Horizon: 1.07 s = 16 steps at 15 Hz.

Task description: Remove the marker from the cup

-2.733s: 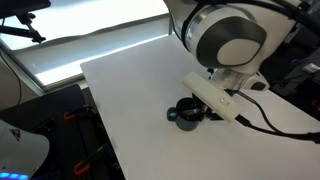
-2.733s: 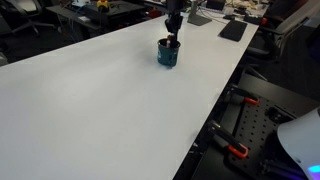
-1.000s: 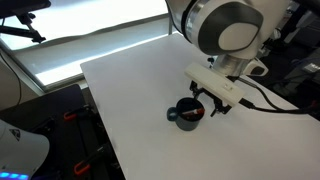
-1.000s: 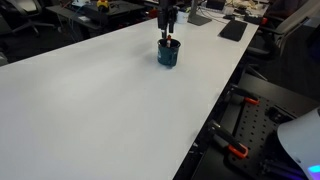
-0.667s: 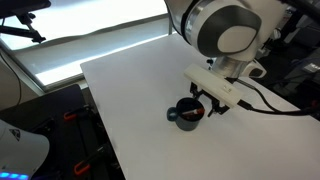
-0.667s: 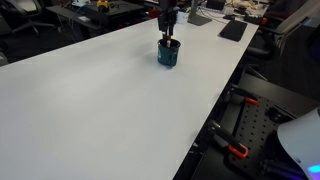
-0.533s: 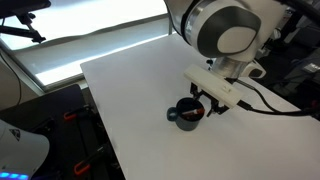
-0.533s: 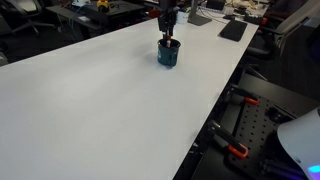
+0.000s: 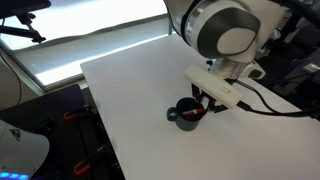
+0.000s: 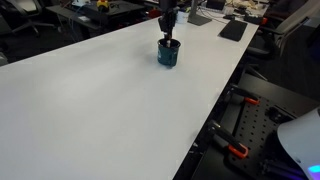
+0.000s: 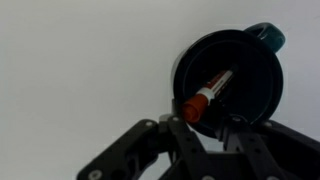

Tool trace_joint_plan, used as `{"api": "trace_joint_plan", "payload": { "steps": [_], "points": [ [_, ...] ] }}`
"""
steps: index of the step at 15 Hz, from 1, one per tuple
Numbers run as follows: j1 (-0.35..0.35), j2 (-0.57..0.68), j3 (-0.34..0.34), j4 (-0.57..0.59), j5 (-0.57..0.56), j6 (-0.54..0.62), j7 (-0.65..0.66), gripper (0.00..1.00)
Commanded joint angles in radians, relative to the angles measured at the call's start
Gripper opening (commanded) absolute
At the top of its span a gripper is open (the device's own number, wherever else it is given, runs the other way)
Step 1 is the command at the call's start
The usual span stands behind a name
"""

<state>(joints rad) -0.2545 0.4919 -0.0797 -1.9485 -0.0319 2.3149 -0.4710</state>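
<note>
Little has shifted in the last second. The fingers (image 11: 208, 128), which sat just as high over the cup's mouth a couple of seconds ago, still hang just above its rim. Whether they pinch anything I cannot tell. Right at their tips is the marker (image 11: 207, 92), red end nearest them, slanting away inside the cup (image 11: 255, 75) on the desk (image 11: 80, 70). It isn't out yet, I'd say.
</note>
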Motion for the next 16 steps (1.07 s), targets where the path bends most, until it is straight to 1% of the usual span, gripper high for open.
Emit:
{"api": "trace_joint_plan", "payload": {
  "steps": [1,2,5,8,10,14,16],
  "points": [
    [-0.009,-0.008,0.009,-0.001,-0.008,-0.002,-0.014,0.11],
    [-0.008,-0.010,0.009,0.001,-0.008,-0.002,-0.013,0.12],
    [-0.008,-0.011,0.010,0.001,-0.007,-0.002,-0.014,0.03],
    [-0.017,-0.012,0.021,0.003,0.009,-0.012,-0.034,0.03],
    [-0.007,-0.008,0.009,0.008,-0.004,-0.021,0.000,0.03],
    [-0.011,-0.009,0.011,0.011,0.005,-0.034,0.002,0.03],
    [-0.021,-0.034,0.015,0.008,0.028,-0.042,-0.003,0.03]
  ]
}}
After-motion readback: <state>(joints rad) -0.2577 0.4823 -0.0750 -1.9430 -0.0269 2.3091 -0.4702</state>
